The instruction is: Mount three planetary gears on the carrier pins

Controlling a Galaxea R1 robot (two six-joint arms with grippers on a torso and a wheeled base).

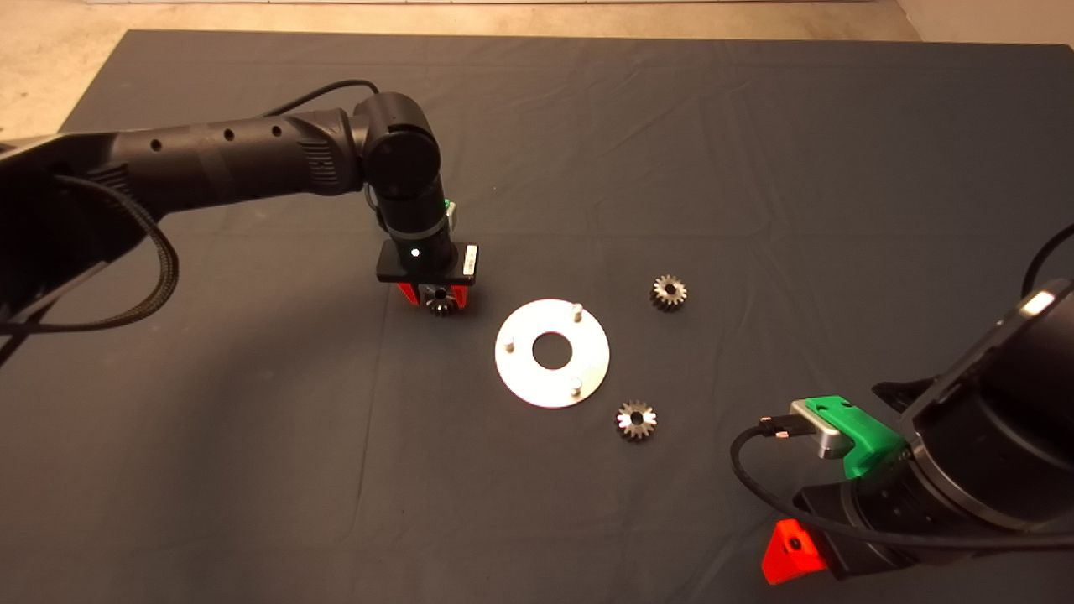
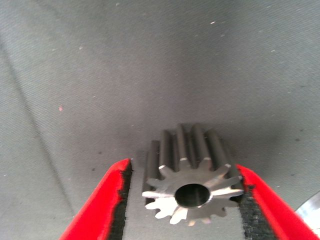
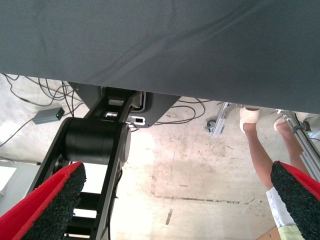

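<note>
My left gripper (image 1: 436,295) stands over the mat just left of the shiny disc (image 1: 524,369). Its red fingers (image 2: 102,200) straddle one planetary gear (image 2: 192,185), which stands with its bore up. One pad touches the teeth, and a strip of mat shows between the gear and the other pad. Three carrier pins (image 1: 577,310) (image 1: 508,344) (image 1: 576,386) rise bare from the disc around its centre hole. Two more gears lie on the mat, one right of the disc (image 1: 669,292) and one below it (image 1: 636,419). My right gripper (image 3: 172,200) is parked open at the lower right.
The dark mat (image 1: 755,168) covers the table, and bare floor lies beyond its far edge. The right wrist view shows the floor under the table, cables, a black stand (image 3: 95,145) and a person's legs (image 3: 260,150).
</note>
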